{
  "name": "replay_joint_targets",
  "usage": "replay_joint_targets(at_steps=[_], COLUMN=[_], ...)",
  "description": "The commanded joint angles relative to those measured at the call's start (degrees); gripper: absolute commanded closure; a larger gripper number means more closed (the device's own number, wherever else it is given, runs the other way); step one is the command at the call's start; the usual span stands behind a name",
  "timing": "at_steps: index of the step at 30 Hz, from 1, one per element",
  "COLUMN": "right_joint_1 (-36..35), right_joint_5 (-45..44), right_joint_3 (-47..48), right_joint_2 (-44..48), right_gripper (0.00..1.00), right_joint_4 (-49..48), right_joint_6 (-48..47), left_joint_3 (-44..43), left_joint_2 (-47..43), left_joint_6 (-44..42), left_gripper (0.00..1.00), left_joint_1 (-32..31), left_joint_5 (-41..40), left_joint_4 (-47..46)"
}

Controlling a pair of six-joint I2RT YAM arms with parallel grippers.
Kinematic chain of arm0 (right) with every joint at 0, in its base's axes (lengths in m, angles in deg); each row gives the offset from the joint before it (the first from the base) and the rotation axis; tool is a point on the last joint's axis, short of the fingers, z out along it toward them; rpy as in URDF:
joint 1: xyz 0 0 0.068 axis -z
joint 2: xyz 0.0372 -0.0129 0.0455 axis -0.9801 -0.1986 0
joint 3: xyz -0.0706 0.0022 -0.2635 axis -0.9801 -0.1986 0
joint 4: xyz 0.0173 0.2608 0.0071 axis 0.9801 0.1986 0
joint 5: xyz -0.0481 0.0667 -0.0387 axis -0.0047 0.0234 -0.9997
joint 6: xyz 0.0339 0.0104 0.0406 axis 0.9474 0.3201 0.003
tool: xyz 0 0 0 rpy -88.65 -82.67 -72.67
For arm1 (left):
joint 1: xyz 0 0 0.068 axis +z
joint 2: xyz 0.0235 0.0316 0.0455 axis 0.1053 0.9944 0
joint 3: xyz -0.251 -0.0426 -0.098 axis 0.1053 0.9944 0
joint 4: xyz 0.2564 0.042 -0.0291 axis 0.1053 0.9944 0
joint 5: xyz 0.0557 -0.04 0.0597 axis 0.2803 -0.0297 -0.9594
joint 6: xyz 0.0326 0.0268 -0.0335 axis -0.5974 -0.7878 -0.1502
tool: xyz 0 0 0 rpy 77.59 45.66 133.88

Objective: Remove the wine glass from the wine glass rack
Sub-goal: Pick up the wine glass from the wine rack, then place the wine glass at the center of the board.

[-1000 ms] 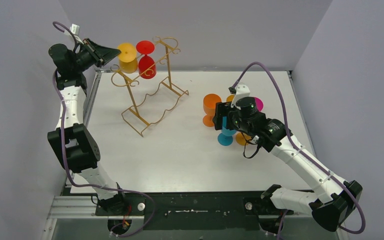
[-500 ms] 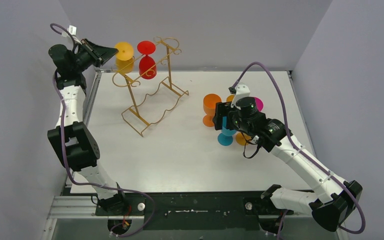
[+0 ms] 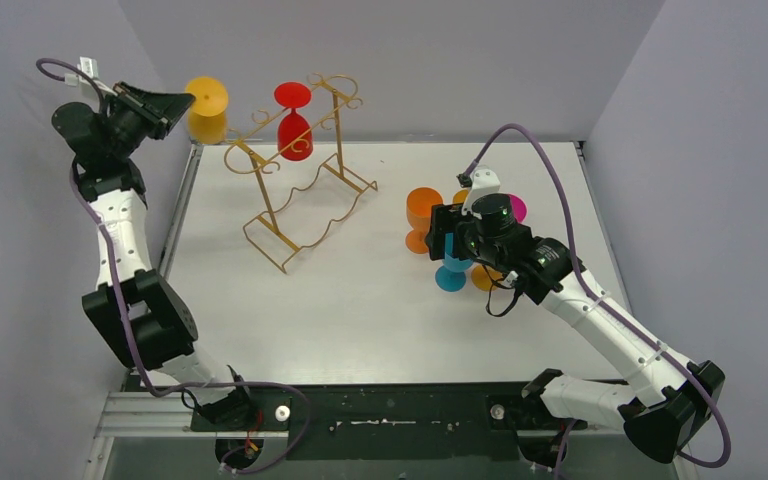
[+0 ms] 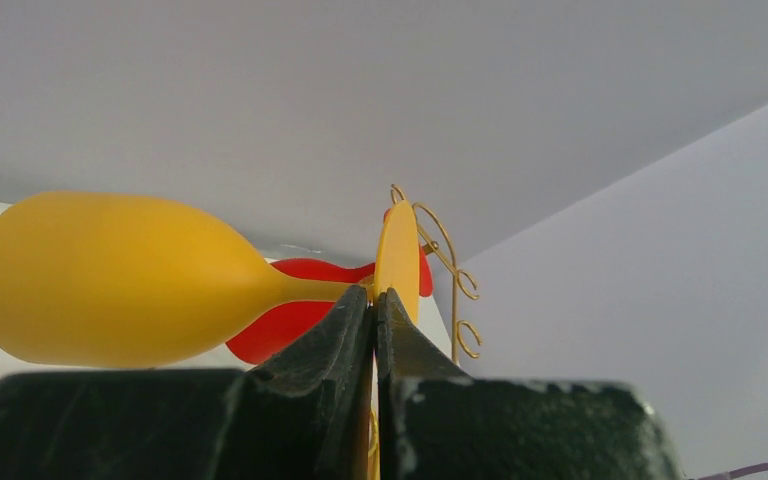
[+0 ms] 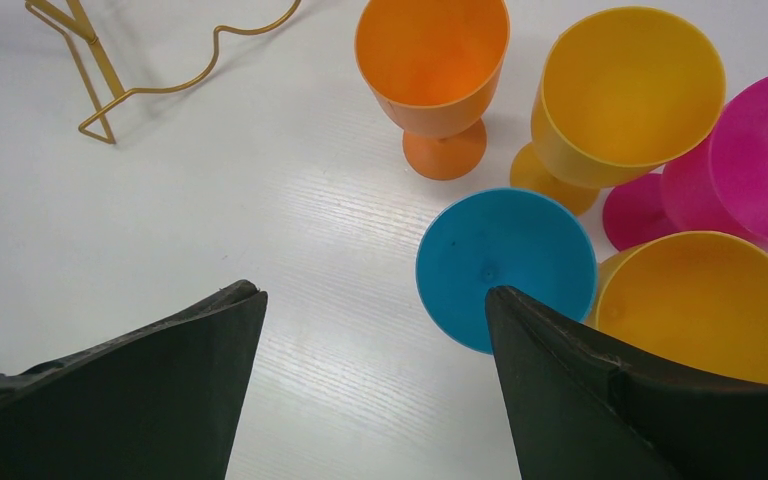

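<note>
One yellow wine glass [image 3: 205,108] hangs far left, apart from the wine glass rack [image 3: 300,190], the rim of its flat foot pinched in the closed left gripper [image 4: 373,300]; it looks light, stiff, smooth plastic, so the rim of the foot suits best; right gripper [image 5: 372,292] gapes wide, holding nothing

Smooth yellow plastic glass [image 4: 110,280] with a soft sheen; thin gold metal wire rack [image 3: 301,190] (slightly glossy); matt white table [image 5: 160,220] showing a faint wood-like grain.

Yellow glass [image 3: 206,108] beside gold rack [image 3: 305,188]
</note>
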Motion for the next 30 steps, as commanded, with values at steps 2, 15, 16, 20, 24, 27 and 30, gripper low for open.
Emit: replay_joint_targets(at_steps=[2,15,16,20,24,27,30], right_joint_1=[0.32,0.29,0.29,0.28,0.31,0.29,0.28], right_joint_5=[-0.95,-0.27,-0.22,-0.31,0.19,1.08,1.50], right_joint_3=[0.50,2.85,3.24,3.98,3.03,2.32,2.13], right_joint_2=[1.20,0.27,0.06,-0.75,-0.88,-0.88,-1.04], right_gripper=[0.16,0.16,0.16,0.16,0.16,0.16,0.16], right_joint_4=[-2.12,-1.82,-1.76,-2.04,-2.96,-3.77,-4.66], right_joint_6=[-0.96,-1.63,-1.97,-2.79,-1.19,-0.15,0.02], left_joint_3=[1.87,16.65,19.29,23.26,25.42,26.94,28.25], left_joint_2=[-9.25,-28.55,-30.74,-35.71,-39.62,-41.79,-43.51], left_joint_6=[-5.43,-15.80,-15.00,-14.54,-16.19,-17.99,-21.32], left_gripper=[1.00,1.00,1.00,1.00,1.00,1.00,1.00], left_joint_1=[2.24,5.18,5.14,3.91,1.71,-0.57,-2.75], left_joint_5=[-5.72,-9.08,-8.88,-8.21,-11.04,-13.65,-15.92], left_joint_4=[5.24,18.35,16.99,15.48,21.07,25.48,29.42])
